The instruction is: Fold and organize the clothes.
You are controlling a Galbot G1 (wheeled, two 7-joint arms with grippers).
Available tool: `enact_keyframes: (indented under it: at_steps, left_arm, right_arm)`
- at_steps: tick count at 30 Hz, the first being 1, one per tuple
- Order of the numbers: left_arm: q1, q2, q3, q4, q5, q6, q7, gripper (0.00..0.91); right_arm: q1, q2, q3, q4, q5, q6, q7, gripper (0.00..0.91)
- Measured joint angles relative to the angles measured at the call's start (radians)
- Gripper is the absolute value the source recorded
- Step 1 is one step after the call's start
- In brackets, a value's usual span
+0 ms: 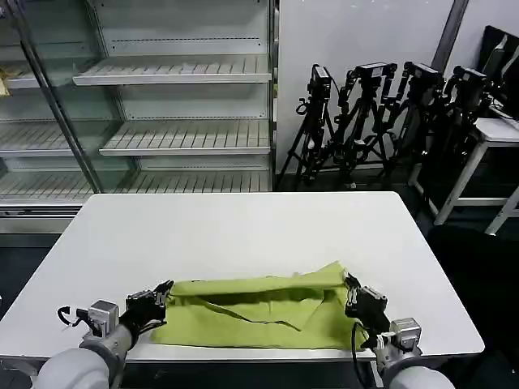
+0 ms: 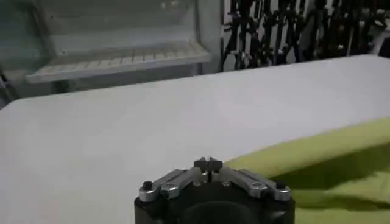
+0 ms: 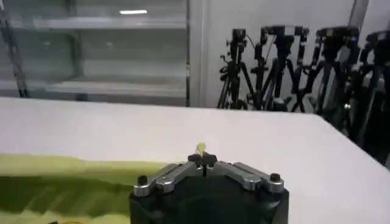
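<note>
The clothes are one yellow-green T-shirt (image 1: 259, 308), folded into a long band near the front edge of the white table (image 1: 243, 227). My left gripper (image 1: 166, 287) is at the band's left end, at its far corner. In the left wrist view its fingertips (image 2: 208, 163) are pressed together, and the shirt (image 2: 317, 158) starts just beside them; no cloth shows between them. My right gripper (image 1: 350, 283) is at the right end's far corner. There it (image 3: 202, 159) is shut, with a small tuft of the shirt (image 3: 200, 148) poking out past the tips.
Bare white tabletop stretches beyond the shirt to the far edge. Behind the table stand an empty glass-door shelf unit (image 1: 178, 73) and several black camera tripods (image 1: 381, 113). A second white table (image 1: 495, 130) is at the far right.
</note>
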Motion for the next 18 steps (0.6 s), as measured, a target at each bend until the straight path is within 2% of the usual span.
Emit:
enact_keyframes:
  at_steps: [8, 9, 10, 11, 12, 18]
  left_arm:
    - [0.033, -0.007, 0.007, 0.021, 0.053, 0.003, 0.011, 0.020]
    - [0.037, -0.009, 0.009, 0.024, 0.060, 0.003, 0.012, 0.040]
    - [0.041, -0.011, 0.011, 0.026, 0.069, 0.003, 0.014, 0.141]
    - [0.044, -0.014, 0.013, 0.029, 0.076, 0.003, 0.016, 0.574]
    - [0.046, -0.016, 0.016, 0.032, 0.083, 0.004, 0.018, 0.907]
    - [0.046, -0.032, 0.012, 0.036, 0.101, 0.004, 0.013, 0.907]
  right_arm:
    - [-0.044, 0.018, -0.014, 0.001, -0.012, -0.026, 0.006, 0.020]
    - [-0.046, 0.019, -0.017, 0.001, -0.014, -0.030, 0.006, 0.363]
    - [-0.047, 0.021, -0.020, 0.000, -0.017, -0.034, 0.006, 0.705]
    - [-0.048, 0.021, -0.023, 0.000, -0.019, -0.038, 0.006, 0.907]
    - [-0.049, 0.021, -0.026, 0.000, -0.021, -0.041, 0.006, 0.907]
    - [-0.059, 0.024, -0.031, 0.008, -0.023, -0.043, 0.005, 0.907]
